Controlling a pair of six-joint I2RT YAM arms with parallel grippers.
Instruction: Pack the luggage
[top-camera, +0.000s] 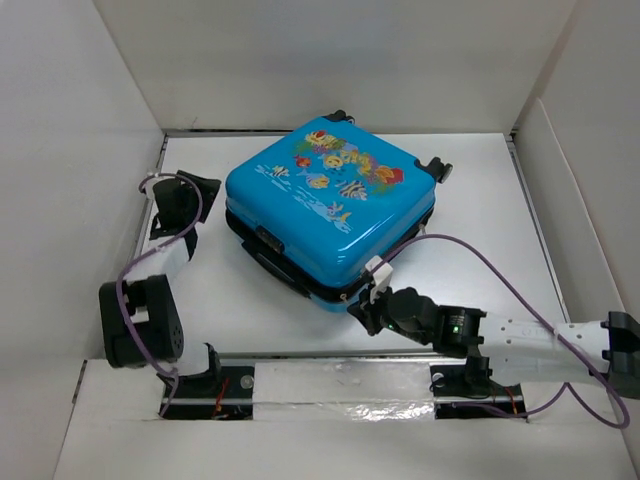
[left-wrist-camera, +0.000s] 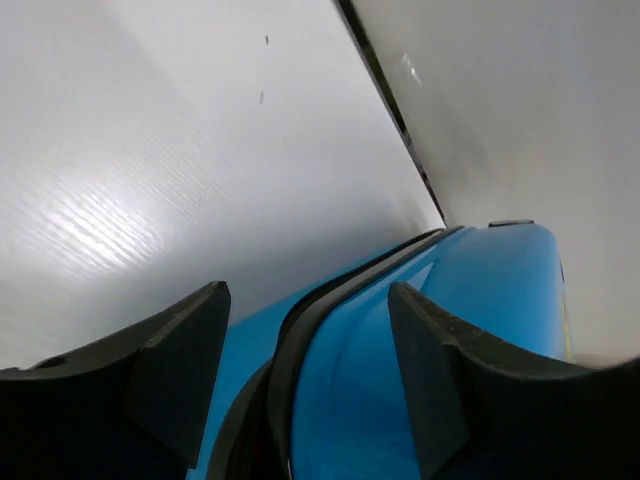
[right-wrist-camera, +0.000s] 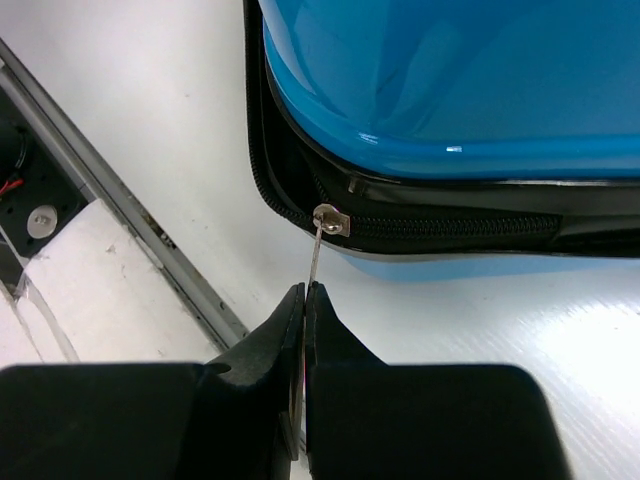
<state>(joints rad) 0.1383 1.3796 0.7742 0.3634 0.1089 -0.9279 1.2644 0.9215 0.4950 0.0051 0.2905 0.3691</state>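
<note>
While luggage (top-camera: 330, 205) lies flat, wheels (top-camera: 437, 168) far-right, axis diagonal | right hand (right-wrist-camera: 305, 298) pinching zipper pull (right-wrist-camera: 316, 250) | left hand (left-wrist-camera: 308, 320) released

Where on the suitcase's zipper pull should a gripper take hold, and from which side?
Pinch the thin metal pull tab at its free end, coming from the near side. It is a narrow strip sticking out from the suitcase corner toward the arms. The right gripper grips it so.
</note>
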